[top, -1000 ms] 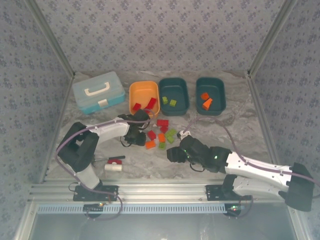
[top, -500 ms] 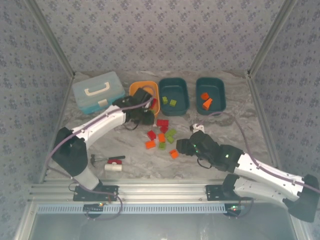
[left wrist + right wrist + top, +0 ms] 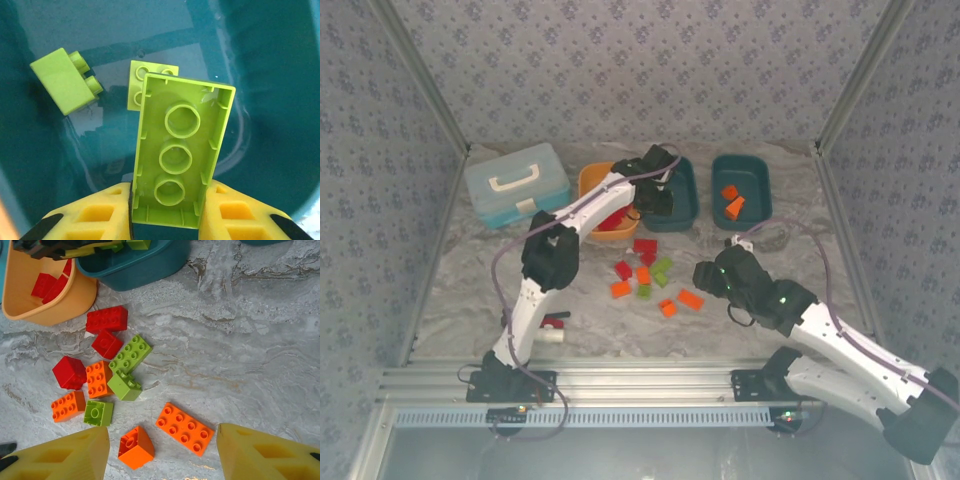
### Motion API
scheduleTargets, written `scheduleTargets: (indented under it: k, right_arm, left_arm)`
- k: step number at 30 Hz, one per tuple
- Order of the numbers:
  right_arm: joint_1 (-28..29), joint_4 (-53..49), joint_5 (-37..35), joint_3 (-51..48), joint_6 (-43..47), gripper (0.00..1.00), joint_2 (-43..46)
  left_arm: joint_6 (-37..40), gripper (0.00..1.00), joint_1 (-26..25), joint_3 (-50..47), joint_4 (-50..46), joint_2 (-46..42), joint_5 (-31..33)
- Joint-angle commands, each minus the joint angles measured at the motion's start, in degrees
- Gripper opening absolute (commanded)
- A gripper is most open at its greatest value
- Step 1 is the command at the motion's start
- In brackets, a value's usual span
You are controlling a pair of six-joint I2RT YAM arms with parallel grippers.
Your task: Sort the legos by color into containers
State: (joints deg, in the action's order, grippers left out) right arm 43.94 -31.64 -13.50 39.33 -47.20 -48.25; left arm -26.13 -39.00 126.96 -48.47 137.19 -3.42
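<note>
Along the far edge of the table (image 3: 470, 290), the orange tub (image 3: 586, 186) sits leftmost of the three containers, with red bricks inside. Just to its right the left gripper (image 3: 167, 202) hangs over the middle teal tub (image 3: 692, 214), its yellow pads pinching one short end of a lime eight-stud brick (image 3: 182, 145). That brick shows its hollow underside to the wrist camera, studs facing away. Its long axis runs straight out from the jaws, above two smaller lime bricks (image 3: 65, 85) lying on the tub floor. Hard, light, glossy plastic like this should neither bend nor crush. It looks slick, though, and an end pinch leaves most of the length free, so it could pivot; a hold across the long flat sides near the middle would be steadier. Towards the middle of the table lie the loose legos (image 3: 642, 268), among them a long lime one (image 3: 131, 354) lying diagonally, studs up. Right of them an orange long brick (image 3: 184, 428) lies studs up, below the right gripper (image 3: 164, 440), whose fingers stand spread with nothing between them. Its long axis runs nearly along their closing line, so taking it across the narrow width probably calls for a wrist turn. The right teal tub (image 3: 756, 178), towards the far right corner, holds orange bricks.
</note>
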Motion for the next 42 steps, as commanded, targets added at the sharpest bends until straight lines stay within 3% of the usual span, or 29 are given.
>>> scheduleTargets:
  k: [1,4,9,12,20,22,28,33,37,40,42]
  right_arm:
    - [-0.35,-1.76,0.84,0.93,-1.15,0.6,0.7]
    - [-0.43,-1.17,1.3,0.23,-1.73,0.6,0.7]
    - [-0.83,-1.05,1.75,0.41,-1.69,0.62,0.13]
    - [-1.45,-1.1,2.74,1.27,-0.71,0.62,-0.65]
    - [-0.47,-2.54,4.46,8.98,7.2,0.66,-6.39]
    - [1.75,-4.55,4.24,11.85,9.09,0.66,-10.98]
    - [11.49,-0.06,4.73,20.77,12.71,0.74,-29.44]
    - [15.39,-0.13,6.17,32.06,11.88,0.81,-45.63]
    - [15.88,-1.58,7.3,37.93,9.0,0.86,-55.33]
    - [16.54,-2.31,6.35,41.07,8.99,0.85,-59.52]
    - [16.58,-4.11,5.63,42.6,8.62,0.78,-61.8]
  left_arm:
    - [-0.27,0.31,0.06,5.78,-5.54,1.42,0.15]
    - [-1.16,0.32,0.12,6.41,-6.24,2.62,0.61]
    - [-2.88,0.47,0.07,7.24,-6.77,3.77,-0.6]
    - [-3.48,0.51,0.1,7.34,-6.82,3.16,-0.89]
    - [-5.68,0.59,-0.02,6.79,-5.92,-5.21,-0.72]
    - [-7.34,0.6,0.06,1.18,-3.1,-11.98,1.81]
    - [-16.25,0.7,2.45,-30.33,9.17,-42.78,8.24]
    - [-20.35,0.74,3.88,-52.21,8.56,-65.86,12.59]
    - [-22.23,0.76,4.37,-64.18,5.09,-80.94,13.19]
    - [-23.26,0.76,4.37,-70.77,2.35,-90.81,12.22]
    - [-24.02,0.76,4.33,-74.1,0.34,-96.42,11.51]
